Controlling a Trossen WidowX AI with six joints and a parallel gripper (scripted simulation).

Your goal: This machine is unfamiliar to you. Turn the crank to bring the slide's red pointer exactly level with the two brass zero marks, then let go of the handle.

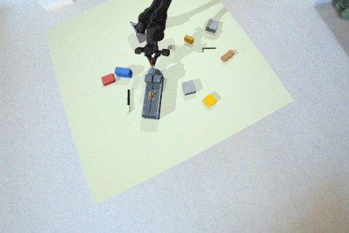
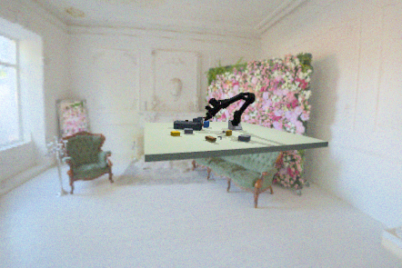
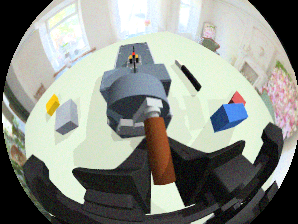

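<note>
The grey machine (image 1: pixel 155 107) (image 2: pixel 182 125) (image 3: pixel 142 55) is a long box with a slide track on top and a round drum (image 3: pixel 137 90) at its arm-side end. A small red pointer (image 1: pixel 151 95) (image 3: pixel 133 54) shows on the track beside yellow brass marks; whether they are exactly level is too small to tell. The crank's brown handle (image 1: pixel 152 62) (image 3: pixel 160 155) sticks out from a light grey crank arm (image 3: pixel 151 107) in front of the drum. My gripper (image 1: pixel 152 61) (image 3: pixel 161 167) is shut on the handle, one black finger on each side. In the exterior view the fingertips are too small to make out.
A blue block (image 1: pixel 123 72) (image 3: pixel 229 117), a red block (image 1: pixel 108 79) (image 3: pixel 237 98) and a black-and-white pen-like tool (image 1: pixel 128 100) (image 3: pixel 189 76) lie on one side of the machine. A grey block (image 1: pixel 189 88) (image 3: pixel 67 116) and a yellow block (image 1: pixel 209 100) (image 3: pixel 52 104) lie on the other.
</note>
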